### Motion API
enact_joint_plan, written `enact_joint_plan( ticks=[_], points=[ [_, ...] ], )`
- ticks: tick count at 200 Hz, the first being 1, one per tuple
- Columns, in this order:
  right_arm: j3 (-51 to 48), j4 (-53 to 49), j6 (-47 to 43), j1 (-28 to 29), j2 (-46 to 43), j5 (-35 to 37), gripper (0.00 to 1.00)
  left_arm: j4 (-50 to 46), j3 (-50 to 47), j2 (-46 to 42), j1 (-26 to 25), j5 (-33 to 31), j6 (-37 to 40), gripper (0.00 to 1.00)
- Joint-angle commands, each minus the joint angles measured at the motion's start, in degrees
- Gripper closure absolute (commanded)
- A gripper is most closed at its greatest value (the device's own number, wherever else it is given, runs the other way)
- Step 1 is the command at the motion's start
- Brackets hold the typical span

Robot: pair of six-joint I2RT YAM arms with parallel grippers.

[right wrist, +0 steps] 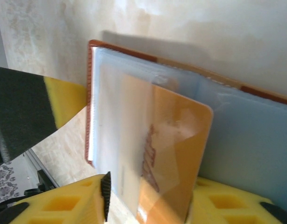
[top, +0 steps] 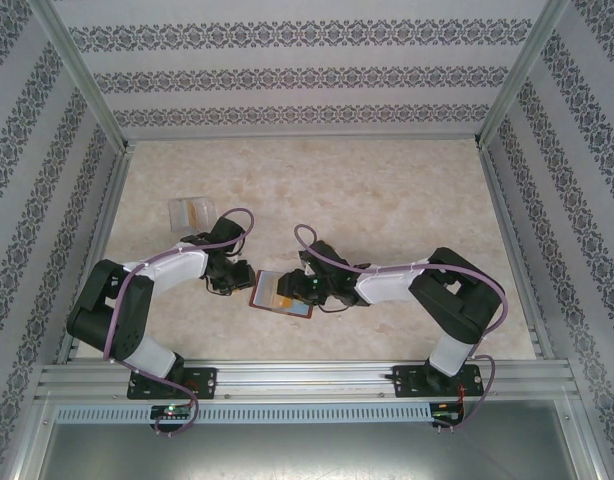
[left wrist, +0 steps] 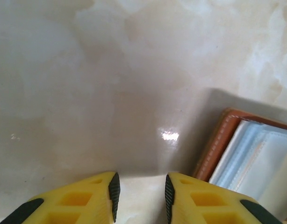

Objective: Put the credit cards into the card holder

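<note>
The card holder (top: 265, 288) lies open on the table between my two grippers, reddish-brown with greyish-blue pockets (right wrist: 246, 140). An orange-tan credit card (right wrist: 181, 140) stands partly under a clear pocket sleeve of the holder, and it is a small orange patch (top: 285, 299) in the top view. My right gripper (right wrist: 150, 193) is open around that card's near end, its left pad a little apart from it. Just left of the holder (left wrist: 246, 154), my left gripper (left wrist: 141, 191) is open over bare table with nothing between its fingers. A clear box with an orange-tan credit card in it stands at the back left.
Patterned walls and metal frame posts (top: 82, 80) enclose the pale marble-look table on three sides. A metal rail (top: 307, 378) runs along the near edge by the arm bases. A finger of the left gripper (right wrist: 22, 112) sits close beside the holder's left edge.
</note>
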Motion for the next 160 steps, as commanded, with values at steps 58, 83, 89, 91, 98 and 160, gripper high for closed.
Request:
enact_joint_plan(
  ticks=[58,83,89,91,98,160],
  points=[
    [9.3,-16.8,-2.8,3.7,1.3,9.0,0.49,3.8,-3.2,1.4,-0.2,8.2,-2.5,0.74],
    [13.4,-20.8,-3.5,4.5,2.6,10.9,0.47,4.1,-3.4,0.1,-0.2,8.9,-2.3,0.73],
    [14.7,-22.1,-3.8,4.8,3.2,11.2,0.47,3.7,-3.1,-0.1,0.0,8.7,-1.9,0.73],
    [15.1,-22.5,-3.8,4.8,3.3,11.5,0.47,3.5,-2.9,-0.1,0.0,8.7,-1.7,0.73],
    [16.7,-24.1,-3.8,5.1,4.1,12.1,0.47,2.8,-2.7,-0.3,0.2,8.5,-1.3,0.73],
    [23.2,-28.3,0.5,7.2,9.1,14.6,0.48,5.5,-4.2,1.5,1.9,12.0,-3.2,0.77]
  ],
)
